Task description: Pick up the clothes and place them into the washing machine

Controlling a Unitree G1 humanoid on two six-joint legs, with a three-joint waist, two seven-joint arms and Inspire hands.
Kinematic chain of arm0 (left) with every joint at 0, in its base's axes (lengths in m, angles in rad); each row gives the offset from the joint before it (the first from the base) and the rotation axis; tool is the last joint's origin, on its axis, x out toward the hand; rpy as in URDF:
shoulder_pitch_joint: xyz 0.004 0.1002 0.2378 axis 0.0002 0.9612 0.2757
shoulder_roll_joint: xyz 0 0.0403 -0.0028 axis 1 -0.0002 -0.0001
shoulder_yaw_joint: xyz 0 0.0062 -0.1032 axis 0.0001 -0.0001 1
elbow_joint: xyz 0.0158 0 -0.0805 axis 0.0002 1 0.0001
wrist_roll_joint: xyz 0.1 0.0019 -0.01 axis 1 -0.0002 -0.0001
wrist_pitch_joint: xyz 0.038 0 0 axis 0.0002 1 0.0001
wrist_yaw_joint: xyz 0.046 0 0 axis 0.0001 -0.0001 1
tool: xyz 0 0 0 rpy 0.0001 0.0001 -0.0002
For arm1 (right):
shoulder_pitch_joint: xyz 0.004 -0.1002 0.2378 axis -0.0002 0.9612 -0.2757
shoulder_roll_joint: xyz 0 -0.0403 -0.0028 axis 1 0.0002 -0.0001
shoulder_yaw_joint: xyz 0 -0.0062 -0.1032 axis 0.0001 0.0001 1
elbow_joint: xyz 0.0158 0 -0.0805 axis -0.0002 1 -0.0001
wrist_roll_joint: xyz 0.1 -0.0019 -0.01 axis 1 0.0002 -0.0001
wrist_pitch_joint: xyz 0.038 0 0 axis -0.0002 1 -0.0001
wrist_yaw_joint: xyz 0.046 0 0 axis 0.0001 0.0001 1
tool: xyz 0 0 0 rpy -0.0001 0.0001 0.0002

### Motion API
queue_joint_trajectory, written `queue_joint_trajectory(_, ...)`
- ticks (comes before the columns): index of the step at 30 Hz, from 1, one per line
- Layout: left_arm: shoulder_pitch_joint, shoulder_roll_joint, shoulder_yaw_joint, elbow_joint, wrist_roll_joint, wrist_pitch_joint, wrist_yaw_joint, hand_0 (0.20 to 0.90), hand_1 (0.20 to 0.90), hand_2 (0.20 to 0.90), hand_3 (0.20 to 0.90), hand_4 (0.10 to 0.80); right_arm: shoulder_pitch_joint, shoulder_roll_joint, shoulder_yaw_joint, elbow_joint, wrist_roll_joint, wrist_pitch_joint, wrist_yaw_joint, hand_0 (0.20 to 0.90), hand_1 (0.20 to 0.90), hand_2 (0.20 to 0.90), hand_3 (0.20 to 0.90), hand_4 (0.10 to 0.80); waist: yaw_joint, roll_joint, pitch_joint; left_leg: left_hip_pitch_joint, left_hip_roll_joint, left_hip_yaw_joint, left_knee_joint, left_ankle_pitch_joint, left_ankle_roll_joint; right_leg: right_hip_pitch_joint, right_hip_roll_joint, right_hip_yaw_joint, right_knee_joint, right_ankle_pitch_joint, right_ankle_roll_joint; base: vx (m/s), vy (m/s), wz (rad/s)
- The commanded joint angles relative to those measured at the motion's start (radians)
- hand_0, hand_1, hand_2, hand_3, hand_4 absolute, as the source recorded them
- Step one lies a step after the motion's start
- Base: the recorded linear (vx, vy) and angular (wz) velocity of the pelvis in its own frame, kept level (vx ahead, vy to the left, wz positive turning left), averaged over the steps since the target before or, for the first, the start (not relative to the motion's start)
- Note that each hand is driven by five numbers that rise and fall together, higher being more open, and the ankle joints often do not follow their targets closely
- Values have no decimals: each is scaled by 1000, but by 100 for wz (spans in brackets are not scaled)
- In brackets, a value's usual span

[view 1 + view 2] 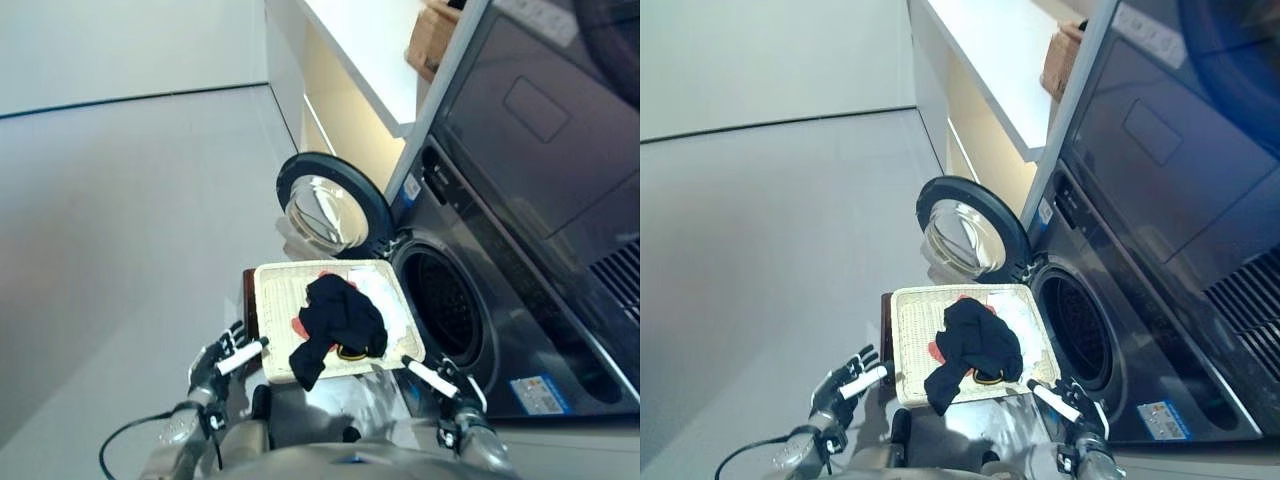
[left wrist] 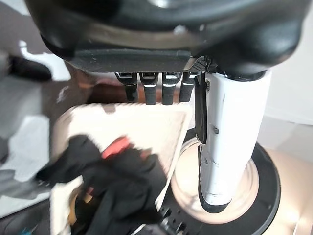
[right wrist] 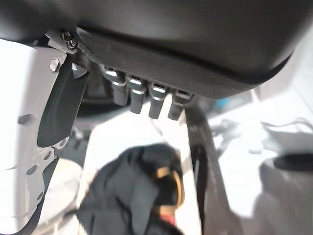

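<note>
A shallow wicker basket (image 1: 272,300) rests on a low dark brown box (image 1: 247,293) in front of the washing machine. A black garment (image 1: 340,318) lies heaped in it and hangs over the near rim. A red piece (image 1: 299,327) and a white cloth (image 1: 385,293) show beside it. The machine's round door (image 1: 330,208) stands open and the dark drum (image 1: 447,305) is just right of the basket. My left hand (image 1: 216,365) is open and empty at the basket's near left corner. My right hand (image 1: 445,384) is open and empty at its near right corner. The left wrist view shows the black garment (image 2: 117,181).
The washing machine's dark front (image 1: 530,200) rises on the right. A white counter (image 1: 365,50) with a brown box (image 1: 432,40) on it runs behind the door. Grey floor (image 1: 120,220) spreads to the left.
</note>
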Motion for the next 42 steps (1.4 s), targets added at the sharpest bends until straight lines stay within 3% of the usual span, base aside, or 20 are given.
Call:
queue_joint_trajectory(1, -7, 42, 34, -93, 10, -110, 13, 900, 900, 900, 900, 800, -80, -39, 13, -56, -45, -64, 0, 900, 900, 900, 900, 800, 24, -16, -63, -103, 53, -18, 47, 14, -88, 53, -17, 18, 31, 84, 65, 164, 165, -42)
queue_joint_trajectory(5, -13, 45, 43, -90, 8, -117, 25, 900, 900, 900, 900, 800, -85, -30, 16, -52, -55, -56, 3, 900, 900, 900, 900, 800, 18, -29, -82, -102, 16, 2, 67, -28, -69, 60, -60, -2, 19, 182, 85, 169, 147, -14)
queue_joint_trajectory(7, -14, 37, 45, -78, -3, -115, 33, 900, 900, 900, 900, 800, -90, -31, 20, -60, -50, -56, 4, 900, 900, 900, 900, 800, 17, -31, -87, -98, -7, 7, 86, -58, -56, 45, -82, -4, 55, 262, 96, 128, 123, -1)
queue_joint_trajectory(10, -14, 36, 46, -83, -8, -113, 36, 900, 900, 900, 900, 800, -97, -39, 19, -73, -48, -57, 2, 900, 900, 900, 900, 800, 16, -25, -83, -83, -20, 4, 89, -73, -42, 23, -83, 2, 114, 308, 91, 66, 76, 0)
queue_joint_trajectory(12, -12, 43, 48, -103, -6, -110, 35, 900, 900, 900, 900, 800, -104, -47, 22, -90, -50, -59, 1, 900, 900, 900, 900, 800, 9, -11, -64, -69, -25, -10, 99, -91, -23, -18, -61, 17, 215, 332, 75, 70, 109, 0)
queue_joint_trajectory(15, -19, 47, 55, -105, 2, -110, 44, 900, 900, 900, 900, 800, -110, -49, 21, -105, -54, -62, -3, 900, 900, 900, 900, 800, -2, 7, -38, -27, -29, -17, 85, -103, -14, -80, -67, -37, 244, 306, 55, 102, 64, -4)
queue_joint_trajectory(17, -36, 43, 53, -112, -14, -119, 45, 900, 900, 900, 900, 800, -114, -57, 22, -115, -52, -66, -7, 900, 900, 900, 900, 800, -13, 21, -10, 1, -6, -28, 66, -118, -36, -171, -74, -104, 107, 191, 50, 121, -77, 2)
queue_joint_trajectory(19, -45, 40, 52, -112, -18, -121, 48, 900, 900, 900, 900, 800, -115, -57, 23, -119, -58, -66, -13, 900, 900, 900, 900, 800, -27, 21, 13, 18, 3, -44, 66, -128, -49, -199, -83, -120, 55, 187, 56, 127, -173, -17)
queue_joint_trajectory(21, -51, 36, 56, -117, -35, -120, 55, 900, 900, 900, 900, 800, -110, -59, 24, -136, -72, -61, -23, 900, 900, 900, 900, 800, -43, -3, 45, 59, 30, -54, 56, -145, -82, -257, -102, -154, -43, 234, 81, 160, -256, 13)
queue_joint_trajectory(22, -51, 36, 56, -118, -35, -120, 55, 900, 900, 900, 900, 800, -110, -59, 24, -137, -73, -61, -23, 900, 900, 900, 900, 800, -44, -1, 47, 62, 32, -55, 56, -147, -83, -254, -100, -156, -44, 234, 81, 147, -230, 46)
queue_joint_trajectory(23, -47, 29, 48, -114, -32, -113, 52, 900, 900, 900, 900, 800, -94, -60, 18, -135, -82, -59, -23, 900, 900, 900, 900, 800, -46, -21, 49, 70, 42, -73, 62, -155, -100, -249, -103, -171, -29, 231, 84, 107, -144, 40)
queue_joint_trajectory(26, -49, 19, 40, -96, -34, -111, 51, 900, 900, 900, 900, 800, -95, -65, 26, -119, -97, -59, -27, 900, 900, 900, 900, 800, -43, -30, 46, 81, 67, -90, 48, -147, -112, -241, -82, -177, -4, 217, 77, 134, -254, 63)
queue_joint_trajectory(27, -52, 7, 25, -93, -39, -107, 35, 900, 900, 900, 900, 800, -86, -76, 19, -104, -117, -60, -26, 900, 900, 900, 900, 800, -43, -26, 34, 86, 97, -108, 23, -130, -129, -220, -66, -206, -11, 194, 68, 157, -238, 76)
queue_joint_trajectory(31, -48, 5, -6, -122, -29, -101, 22, 900, 900, 900, 900, 800, -81, -87, -1, -98, -104, -70, -40, 900, 900, 900, 900, 800, -48, -5, 9, 95, 136, -124, -1, -117, -145, -196, -46, -244, 9, 150, 54, 153, -182, 52)
queue_joint_trajectory(34, -49, 8, -9, -135, -21, -101, 20, 900, 900, 900, 900, 800, -86, -90, -3, -102, -103, -73, -37, 900, 900, 900, 900, 800, -48, 0, 8, 79, 138, -125, 60, -140, -149, -189, -38, -245, 26, 123, 41, 74, -85, 13)
queue_joint_trajectory(35, -57, 11, -14, -139, -18, -103, 17, 900, 900, 900, 900, 800, -96, -100, 2, -102, -106, -80, -35, 900, 900, 900, 900, 800, -42, -7, 27, 34, 117, -129, 172, -150, -155, -174, -45, -249, 28, 123, 31, -9, -30, 7)
queue_joint_trajectory(37, -57, 13, -16, -145, -25, -104, 13, 900, 900, 900, 900, 800, -103, -106, 8, -99, -113, -83, -37, 900, 900, 900, 900, 800, -40, -4, 31, 25, 127, -130, 132, -128, -156, -168, -44, -256, 20, 121, 35, -16, 12, 13)
queue_joint_trajectory(39, -59, 11, -25, -151, -25, -105, 22, 900, 900, 900, 900, 800, -118, -121, 3, -105, -115, -84, -57, 900, 900, 900, 900, 800, -34, 5, 27, -20, 148, -132, 58, -65, -163, -161, -55, -255, 2, 125, 50, 7, 88, 16)
queue_joint_trajectory(40, -59, 11, -25, -151, -25, -105, 22, 900, 900, 900, 900, 800, -118, -121, 3, -105, -115, -84, -57, 900, 900, 900, 900, 800, -34, 5, 26, -20, 148, -132, 58, -65, -163, -161, -55, -255, 2, 125, 51, 61, 133, 6)
queue_joint_trajectory(42, -62, 23, -26, -156, -12, -107, 21, 900, 900, 900, 900, 800, -144, -122, -18, -103, -122, -84, -73, 900, 900, 900, 900, 800, -40, 18, 20, -13, 143, -77, 45, -83, -151, -173, -76, -249, 14, 127, 65, 76, 136, 1)
